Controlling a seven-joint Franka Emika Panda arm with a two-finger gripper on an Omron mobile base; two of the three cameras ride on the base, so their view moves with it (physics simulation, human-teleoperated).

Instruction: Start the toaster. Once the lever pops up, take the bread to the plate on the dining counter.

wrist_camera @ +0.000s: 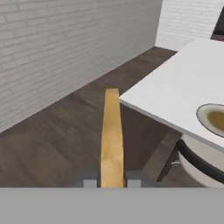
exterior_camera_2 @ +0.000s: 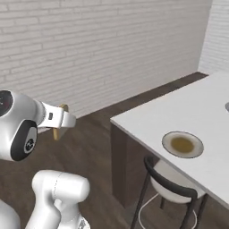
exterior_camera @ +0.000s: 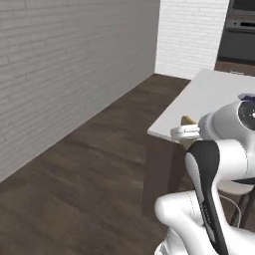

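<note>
The gripper (wrist_camera: 112, 183) pinches the bread (wrist_camera: 111, 135) edge-on (thin hold); it may slip before reaching the plate (exterior_camera_2: 182, 144).

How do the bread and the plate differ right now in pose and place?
The bread is held edge-on in the shut gripper, out over the wooden floor; the plate lies flat on the dining counter. The bread looks thin and straight-edged, golden tan; the plate is round and grey-beige with a brownish middle. The bread has not reached the plate.
</note>
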